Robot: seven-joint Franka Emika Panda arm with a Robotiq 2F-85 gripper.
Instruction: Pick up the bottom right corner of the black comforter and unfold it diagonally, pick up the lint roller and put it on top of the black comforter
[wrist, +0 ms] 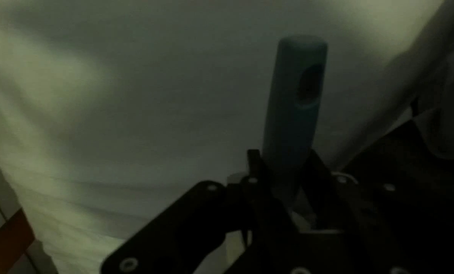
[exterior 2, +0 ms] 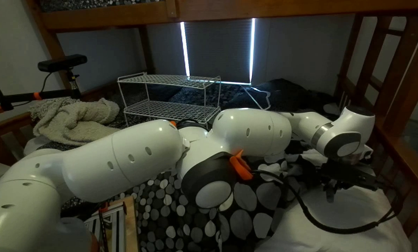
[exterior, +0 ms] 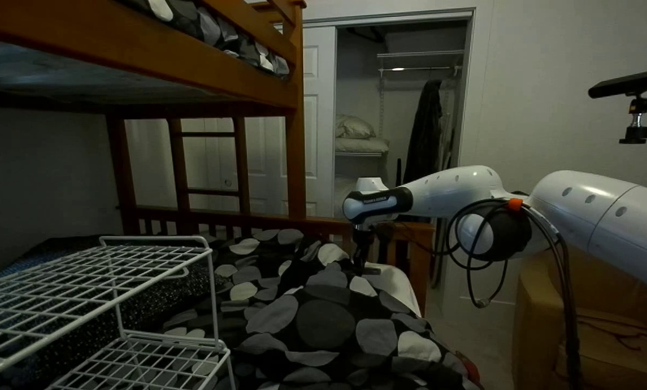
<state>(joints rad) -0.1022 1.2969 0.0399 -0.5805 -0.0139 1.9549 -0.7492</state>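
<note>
The black comforter (exterior: pixel 323 325) with grey and white circles lies spread and rumpled over the lower bunk; it also shows in an exterior view (exterior 2: pixel 244 203) and at the right edge of the wrist view (wrist: pixel 398 152). The lint roller (wrist: pixel 295 102) has a dark teal handle with a hole near its end. My gripper (wrist: pixel 283 161) has a finger on each side of the handle, pressed against it. Its roller end is hidden by the gripper. In an exterior view the gripper (exterior: pixel 362 264) points down beside the comforter's edge, over white bedding (exterior: pixel 402 284). I cannot tell whether the roller touches the bedding.
A white wire rack (exterior: pixel 85 271) stands on the bed. The wooden footboard rail (exterior: pixel 421 254) is close to the gripper. The upper bunk (exterior: pixel 139 59) hangs overhead. A beige blanket (exterior 2: pixel 79 119) lies at the far end. A cable (exterior 2: pixel 317 220) loops by the gripper.
</note>
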